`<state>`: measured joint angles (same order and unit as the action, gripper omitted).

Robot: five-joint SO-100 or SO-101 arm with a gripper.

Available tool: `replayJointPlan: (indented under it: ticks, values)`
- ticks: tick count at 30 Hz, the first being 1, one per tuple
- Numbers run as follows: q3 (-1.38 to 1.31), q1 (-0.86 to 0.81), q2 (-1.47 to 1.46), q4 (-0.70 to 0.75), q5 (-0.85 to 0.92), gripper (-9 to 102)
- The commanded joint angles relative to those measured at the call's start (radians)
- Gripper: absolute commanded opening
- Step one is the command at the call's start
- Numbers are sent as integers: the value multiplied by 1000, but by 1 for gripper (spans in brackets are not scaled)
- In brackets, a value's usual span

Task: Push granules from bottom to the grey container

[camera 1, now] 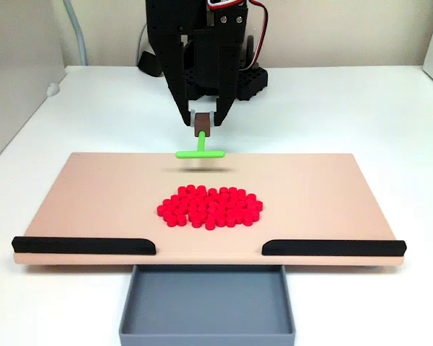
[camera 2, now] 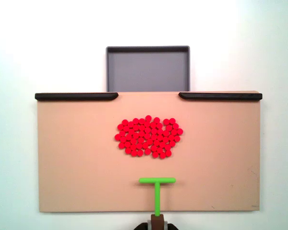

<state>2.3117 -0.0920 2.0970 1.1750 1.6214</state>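
Gripper [camera 1: 202, 117] clamped on the brown handle block [camera 1: 202, 124] of the green T-shaped pusher [camera 1: 200, 152]; stem hanging down from the jaws, crossbar at the bottom. In a fixed view from the front, crossbar over the far edge of the tan board [camera 1: 94, 187], with a faint shadow beneath it, so judged slightly raised rather than resting on the surface. Granules [camera 1: 211, 207] clustered as one red patch near the board's middle, apart from the crossbar, on the side away from the arm. Grey container [camera 1: 208, 303] just past the near edge of the board, lined up with the gap between the two black strips [camera 1: 83, 246]. In a fixed view from above, same chain confirmed: pusher [camera 2: 157, 181] nearest the arm, then granules [camera 2: 148, 137], then gap, then grey container [camera 2: 148, 70], all roughly on one straight line. Crossbar set across that line, square to the push direction, but narrower than the patch, which is widest left to right. Likely consequence: one straight stroke would leave pellets at both flanks. No granules seen in the container yet.
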Motion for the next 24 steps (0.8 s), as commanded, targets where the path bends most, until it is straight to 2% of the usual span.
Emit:
replayJointPlan:
  ticks: [1,10,24]
  values:
    - [8,-2,43,-20,11,0]
    - [92,-18,48,-120,58,0]
    - [92,-18,-6,-141,38,0]
